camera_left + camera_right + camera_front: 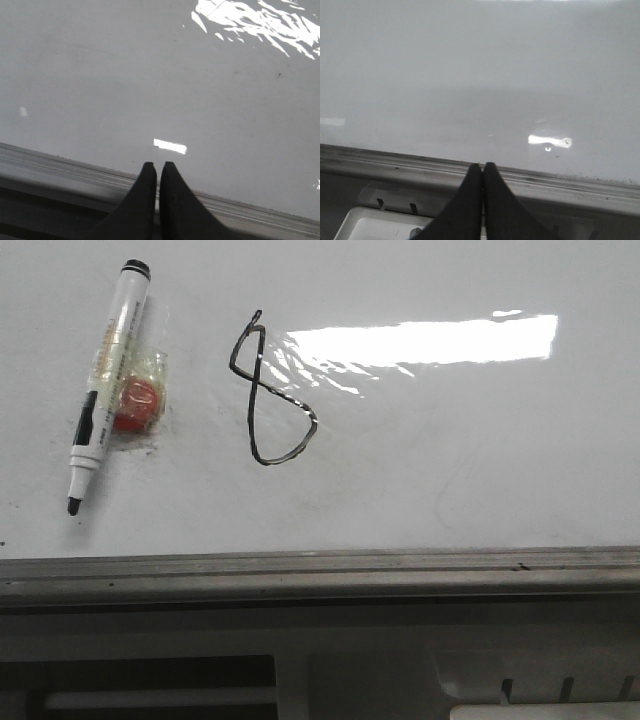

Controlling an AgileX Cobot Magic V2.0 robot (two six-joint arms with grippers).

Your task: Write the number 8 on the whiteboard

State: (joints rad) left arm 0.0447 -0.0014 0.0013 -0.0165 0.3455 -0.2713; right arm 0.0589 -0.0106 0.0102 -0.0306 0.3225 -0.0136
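A thin black number 8 (268, 390) is drawn on the whiteboard (450, 460), left of a wrinkled shiny patch. A white marker pen (105, 380) with black tip uncovered lies on the board at the far left, beside a red round piece (135, 405). Neither gripper shows in the front view. My left gripper (158, 166) is shut and empty over the board's edge rail (60, 167). My right gripper (482, 166) is shut and empty over the rail (395, 162). The 8 and the pen are out of both wrist views.
The grey metal rail (320, 570) runs along the board's near edge. Below it is a grey panel with slots (560, 685), also in the right wrist view (395, 202), with a white tray (375, 227).
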